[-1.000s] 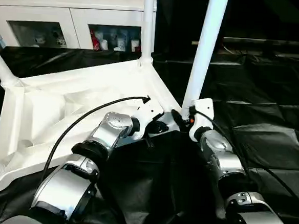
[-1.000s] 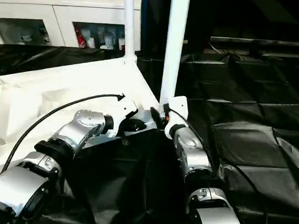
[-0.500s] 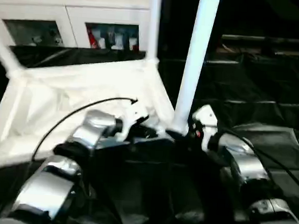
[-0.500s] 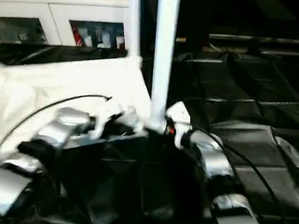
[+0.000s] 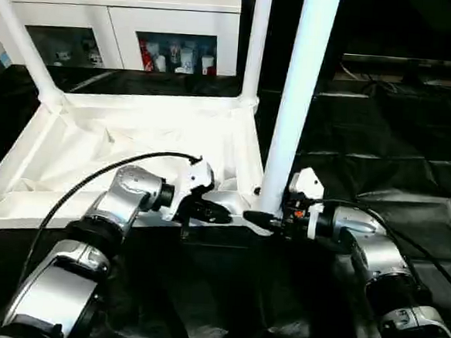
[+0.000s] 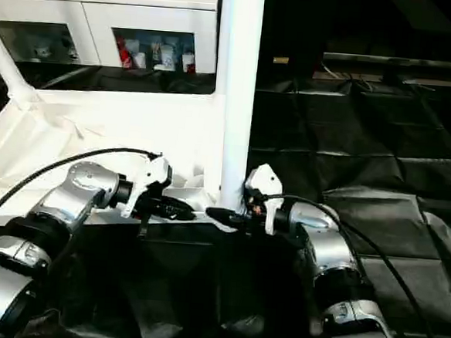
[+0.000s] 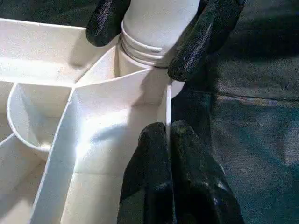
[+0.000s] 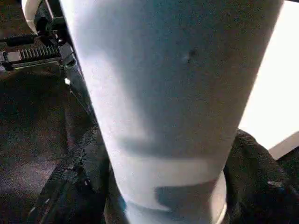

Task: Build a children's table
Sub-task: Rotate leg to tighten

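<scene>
The near leg [image 5: 296,104] stands upright in its corner socket of the inverted children's table [image 5: 134,143], its base gripped by the right gripper [image 7: 154,39] jaws while the left gripper [image 7: 169,154] jaws pinch the adjacent rim [image 7: 164,105].

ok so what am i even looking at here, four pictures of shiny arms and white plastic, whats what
The shiny arms belong to a humanoid robot building a children's table, which lies upside down on black sheeting with its legs pointing up. Two pictures come from cameras in the robot's head, looking down over its forearms. The other two come from cameras on its wrists, looking along the black fingers. The left gripper pinches the thin rim of the tabletop at the near corner. The right gripper is closed around the base of the near leg, just above the socket where its threads show. Behind stands a white cabinet with glass doors.
</scene>
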You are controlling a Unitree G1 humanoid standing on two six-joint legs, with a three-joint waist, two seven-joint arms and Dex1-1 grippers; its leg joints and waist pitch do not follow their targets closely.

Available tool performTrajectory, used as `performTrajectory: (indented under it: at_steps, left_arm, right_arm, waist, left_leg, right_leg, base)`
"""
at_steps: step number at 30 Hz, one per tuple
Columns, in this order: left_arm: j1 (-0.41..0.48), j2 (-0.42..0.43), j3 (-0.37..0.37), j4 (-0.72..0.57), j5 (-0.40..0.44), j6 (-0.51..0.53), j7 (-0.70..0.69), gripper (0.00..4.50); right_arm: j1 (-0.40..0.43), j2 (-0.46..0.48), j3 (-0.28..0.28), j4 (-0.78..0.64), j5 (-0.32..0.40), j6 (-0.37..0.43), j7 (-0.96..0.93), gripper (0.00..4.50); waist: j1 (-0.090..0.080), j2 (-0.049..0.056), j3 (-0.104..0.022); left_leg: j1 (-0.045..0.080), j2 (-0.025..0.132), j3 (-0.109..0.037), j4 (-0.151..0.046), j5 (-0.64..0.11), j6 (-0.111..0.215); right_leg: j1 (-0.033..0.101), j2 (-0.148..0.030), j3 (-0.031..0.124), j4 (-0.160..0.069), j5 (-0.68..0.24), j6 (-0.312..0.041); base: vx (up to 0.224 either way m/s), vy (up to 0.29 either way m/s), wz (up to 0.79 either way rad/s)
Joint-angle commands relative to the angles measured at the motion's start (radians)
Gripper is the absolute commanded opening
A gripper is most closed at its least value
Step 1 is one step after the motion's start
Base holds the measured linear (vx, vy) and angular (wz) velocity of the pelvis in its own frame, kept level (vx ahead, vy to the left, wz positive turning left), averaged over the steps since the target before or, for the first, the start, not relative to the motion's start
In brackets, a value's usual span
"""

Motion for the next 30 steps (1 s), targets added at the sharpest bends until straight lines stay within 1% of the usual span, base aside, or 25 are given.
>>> performTrajectory:
  at_steps: [1, 2, 3, 4, 5, 6, 7, 8, 9, 10, 11, 13, 14, 17, 18, 19, 20, 21, 22, 25, 27, 28, 29, 30]
  left_arm:
    - [0.01, -0.014, 0.005, -0.009, -0.021, 0.005, 0.009, 0.0]
    - [0.008, -0.016, 0.007, -0.006, -0.02, 0.005, 0.018, 0.0]
    - [-0.003, -0.03, 0.013, 0.013, -0.008, -0.001, 0.081, 0.0]
    - [-0.008, -0.036, 0.016, 0.022, -0.002, -0.003, 0.107, 0.0]
    - [-0.013, -0.043, 0.019, 0.031, 0.001, 0.0, 0.129, 0.0]
    - [-0.034, -0.069, 0.03, 0.067, 0.012, 0.005, 0.216, 0.0]
    - [-0.034, -0.069, 0.03, 0.067, 0.012, 0.005, 0.216, 0.0]
    - [-0.045, -0.083, 0.035, 0.084, 0.016, 0.005, 0.254, 0.0]
    - [-0.059, -0.104, 0.04, 0.104, 0.021, 0.007, 0.309, 0.0]
    - [-0.081, -0.139, 0.048, 0.131, 0.028, 0.014, 0.392, 0.0]
    - [-0.083, -0.141, 0.049, 0.133, 0.028, 0.014, 0.397, 0.0]
    - [-0.101, -0.181, 0.05, 0.146, 0.038, 0.027, 0.477, 0.0]
    - [-0.108, -0.206, 0.049, 0.151, 0.04, 0.035, 0.511, 0.0]
    - [-0.114, -0.227, 0.043, 0.159, 0.043, 0.036, 0.532, 0.0]
    - [-0.115, -0.243, 0.033, 0.163, 0.044, 0.03, 0.522, 0.0]
    - [-0.114, -0.246, 0.028, 0.163, 0.045, 0.025, 0.51, 0.0]
    - [-0.111, -0.245, 0.025, 0.161, 0.045, 0.023, 0.494, 0.0]
    - [-0.112, -0.245, 0.025, 0.167, 0.048, 0.018, 0.489, 0.0]
    - [-0.112, -0.237, 0.026, 0.17, 0.048, 0.015, 0.478, 0.0]
    - [-0.108, -0.212, 0.027, 0.172, 0.047, 0.007, 0.443, 0.0]
    - [-0.102, -0.198, 0.024, 0.166, 0.044, 0.0, 0.412, 0.0]
    - [-0.089, -0.173, 0.021, 0.153, 0.036, -0.007, 0.352, 0.0]
    - [-0.084, -0.162, 0.02, 0.148, 0.033, -0.009, 0.326, 0.0]
    - [-0.081, -0.156, 0.019, 0.145, 0.031, -0.008, 0.314, 0.0]
  right_arm:
    - [0.014, 0.004, 0.013, -0.007, -0.005, 0.009, -0.008, 2.74]
    - [0.015, 0.008, 0.01, -0.005, -0.008, 0.008, -0.021, 2.73]
    - [0.01, 0.029, -0.004, 0.024, -0.035, -0.001, -0.123, 2.73]
    - [0.007, 0.037, -0.009, 0.038, -0.047, -0.004, -0.166, 2.73]
    - [0.004, 0.044, -0.014, 0.053, -0.056, -0.001, -0.207, 2.72]
    - [-0.008, 0.074, -0.037, 0.105, -0.083, 0.017, -0.362, 2.72]
    - [-0.008, 0.074, -0.037, 0.105, -0.083, 0.017, -0.362, 2.72]
    - [-0.013, 0.091, -0.053, 0.125, -0.083, 0.027, -0.426, 2.72]
    - [-0.017, 0.113, -0.074, 0.147, -0.082, 0.037, -0.509, 2.72]
    - [-0.022, 0.148, -0.1, 0.172, -0.078, 0.054, -0.62, 2.72]
    - [-0.022, 0.15, -0.101, 0.174, -0.078, 0.055, -0.628, 2.72]
    - [-0.031, 0.187, -0.117, 0.191, -0.077, 0.066, -0.72, 2.72]
    - [-0.039, 0.21, -0.113, 0.199, -0.081, 0.072, -0.755, 2.72]
    - [-0.047, 0.232, -0.102, 0.208, -0.093, 0.072, -0.78, 2.72]
    - [-0.054, 0.252, -0.075, 0.211, -0.112, 0.076, -0.76, 2.72]
    - [-0.052, 0.258, -0.054, 0.204, -0.125, 0.063, -0.738, 2.72]
    - [-0.051, 0.259, -0.046, 0.196, -0.126, 0.055, -0.717, 2.72]
    - [-0.052, 0.262, -0.044, 0.195, -0.127, 0.047, -0.714, 3.07]
    - [-0.054, 0.258, -0.049, 0.19, -0.116, 0.038, -0.692, 3.28]
    - [-0.057, 0.24, -0.052, 0.174, -0.093, 0.017, -0.619, 3.6]
    - [-0.055, 0.227, -0.046, 0.163, -0.083, 0.008, -0.573, 3.6]
    - [-0.047, 0.201, -0.034, 0.14, -0.075, -0.005, -0.491, 3.6]
    - [-0.043, 0.188, -0.027, 0.129, -0.073, -0.011, -0.454, 3.6]
    - [-0.041, 0.181, -0.023, 0.123, -0.072, -0.014, -0.434, 3.6]
  waist:
    - [0.001, -0.017, -0.065]
    - [0.002, -0.017, -0.065]
    - [0.0, -0.017, -0.064]
    - [0.0, -0.017, -0.064]
    - [-0.003, -0.017, -0.063]
    - [-0.009, -0.017, -0.06]
    - [-0.013, -0.017, -0.058]
    - [-0.014, -0.017, -0.06]
    - [-0.015, -0.017, -0.059]
    - [-0.019, -0.013, -0.053]
    - [-0.019, -0.014, -0.056]
    - [-0.019, -0.009, -0.057]
    - [-0.018, -0.008, -0.058]
    - [-0.017, -0.01, -0.06]
    - [-0.016, -0.007, -0.061]
    - [-0.016, -0.007, -0.061]
    - [-0.016, -0.009, -0.061]
    - [-0.016, -0.009, -0.061]
    - [-0.015, -0.008, -0.061]
    - [-0.015, -0.01, -0.061]
    - [-0.014, -0.011, -0.061]
    - [-0.013, -0.016, -0.061]
    - [-0.009, -0.015, -0.062]
    - [-0.008, -0.014, -0.062]
  left_leg:
    - [0.033, 0.072, -0.041, -0.075, -0.188, 0.066]
    - [0.033, 0.072, -0.041, -0.075, -0.187, 0.065]
    - [0.033, 0.072, -0.041, -0.076, -0.189, 0.061]
    - [0.034, 0.073, -0.042, -0.077, -0.19, 0.055]
    - [0.035, 0.071, -0.043, -0.079, -0.209, 0.044]
    - [0.036, 0.07, -0.043, -0.082, -0.226, 0.027]
    - [0.036, 0.069, -0.045, -0.085, -0.24, 0.018]
    - [0.038, 0.069, -0.047, -0.086, -0.261, 0.002]
    - [0.039, 0.07, -0.047, -0.087, -0.268, -0.002]
    - [0.043, 0.069, -0.046, -0.091, -0.296, -0.015]
    - [0.047, 0.067, -0.05, -0.091, -0.32, -0.031]
    - [0.045, 0.068, -0.049, -0.092, -0.315, -0.035]
    - [0.047, 0.067, -0.049, -0.092, -0.322, -0.035]
    - [0.04, 0.065, -0.049, -0.091, -0.293, -0.018]
    - [0.04, 0.065, -0.049, -0.09, -0.29, -0.013]
    - [0.037, 0.063, -0.049, -0.089, -0.283, -0.005]
    - [0.037, 0.064, -0.048, -0.089, -0.28, 0.002]
    - [0.036, 0.064, -0.049, -0.088, -0.277, 0.004]
    - [0.038, 0.065, -0.049, -0.09, -0.283, 0.005]
    - [0.037, 0.066, -0.05, -0.09, -0.293, 0.006]
    - [0.036, 0.067, -0.048, -0.089, -0.279, 0.015]
    - [0.033, 0.067, -0.047, -0.087, -0.266, 0.022]
    - [0.031, 0.066, -0.046, -0.085, -0.255, 0.033]
    - [0.029, 0.067, -0.046, -0.084, -0.247, 0.038]
  right_leg:
    - [0.036, -0.062, 0.039, -0.06, -0.095, -0.256]
    - [0.036, -0.063, 0.039, -0.06, -0.096, -0.255]
    - [0.034, -0.063, 0.04, -0.061, -0.102, -0.253]
    - [0.034, -0.064, 0.04, -0.062, -0.108, -0.252]
    - [0.034, -0.064, 0.039, -0.065, -0.136, -0.247]
    - [0.03, -0.063, 0.041, -0.068, -0.165, -0.243]
    - [0.03, -0.064, 0.042, -0.072, -0.189, -0.238]
    - [0.034, -0.067, 0.041, -0.075, -0.229, -0.225]
    - [0.031, -0.066, 0.042, -0.078, -0.237, -0.22]
    - [0.023, -0.065, 0.045, -0.085, -0.266, -0.21]
    - [0.025, -0.068, 0.044, -0.089, -0.298, -0.199]
    - [0.024, -0.066, 0.046, -0.088, -0.277, -0.192]
    - [0.023, -0.065, 0.045, -0.088, -0.267, -0.191]
    - [0.031, -0.063, 0.044, -0.084, -0.212, -0.19]
    - [0.031, -0.063, 0.043, -0.083, -0.205, -0.19]
    - [0.033, -0.063, 0.043, -0.082, -0.192, -0.19]
    - [0.033, -0.063, 0.042, -0.083, -0.187, -0.19]
    - [0.034, -0.064, 0.042, -0.082, -0.184, -0.191]
    - [0.033, -0.063, 0.042, -0.083, -0.194, -0.191]
    - [0.035, -0.065, 0.042, -0.083, -0.205, -0.19]
    - [0.035, -0.064, 0.041, -0.081, -0.188, -0.196]
    - [0.037, -0.063, 0.041, -0.08, -0.175, -0.2]
    - [0.041, -0.064, 0.039, -0.077, -0.167, -0.203]
    - [0.04, -0.065, 0.039, -0.076, -0.16, -0.204]
  base:
    - [0.0, 0.0, 0.0]
    - [0.0, 0.0, 0.0]
    - [0.0, 0.0, 0.0]
    - [0.0, 0.0, 0.0]
    - [0.0, 0.0, 0.0]
    - [0.0, 0.0, 0.0]
    - [0.0, 0.0, 0.0]
    - [0.0, 0.0, 0.0]
    - [0.0, 0.0, 0.0]
    - [0.0, 0.0, 0.0]
    - [0.0, 0.0, 0.0]
    - [0.0, 0.0, 0.0]
    - [0.0, 0.0, 0.0]
    - [0.0, 0.0, 0.0]
    - [0.0, 0.0, 0.0]
    - [0.0, 0.0, 0.0]
    - [0.0, 0.0, 0.0]
    - [0.0, 0.0, 0.0]
    - [0.0, 0.0, 0.0]
    - [0.0, 0.0, 0.0]
    - [0.0, 0.0, 0.0]
    - [0.0, 0.0, 0.0]
    - [0.0, 0.0, 0.0]
    - [0.0, 0.0, 0.0]
